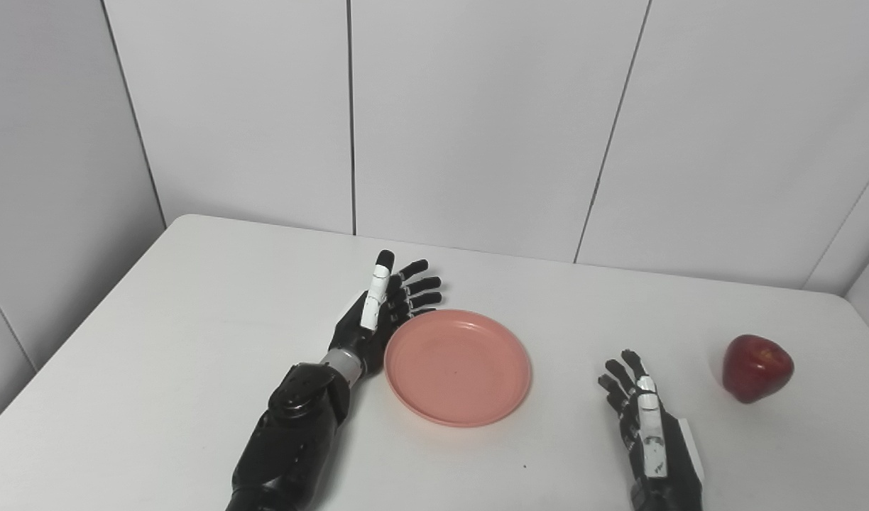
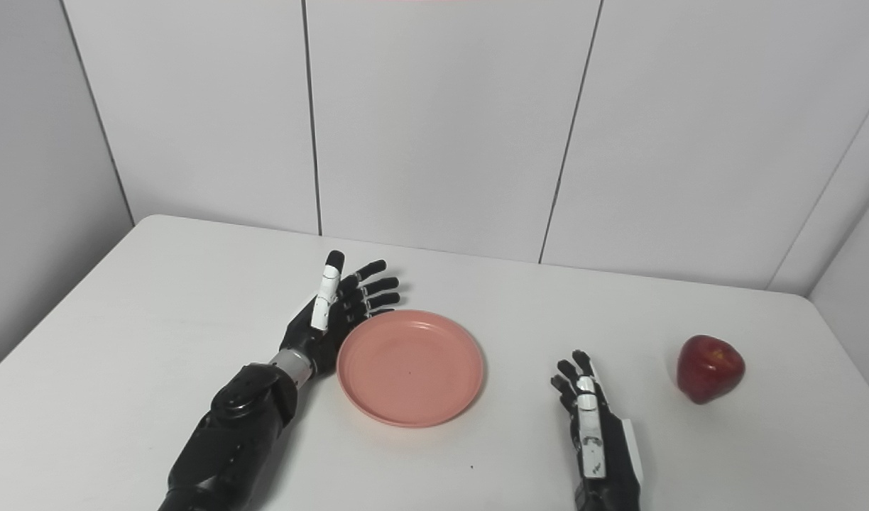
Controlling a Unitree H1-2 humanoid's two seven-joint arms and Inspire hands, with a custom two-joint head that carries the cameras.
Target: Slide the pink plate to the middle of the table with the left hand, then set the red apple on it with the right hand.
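Near the centre of the worktop [image 1: 193, 341] I see the pink plate [image 1: 457, 367] lying flat and empty, so I judge the slide step close to finished or just finished. Against its left rim stands my left hand [image 1: 381, 312], edge-on to the surface, fingers apart and extended, holding nothing; the palm sits just beside the rim, and I cannot tell whether it is touching. To the right of the plate, my right hand [image 2: 594, 422] rests low near the front edge, fingers loosely apart, also holding nothing. Further right, well apart from the plate, the red apple [image 2: 710, 368] sits on the worktop near the right edge. My reading: the next move belongs to the right hand, which must reach right to the apple, close around its rounded body, lift it, and carry it left over the plate. The left hand should clear the rim first.
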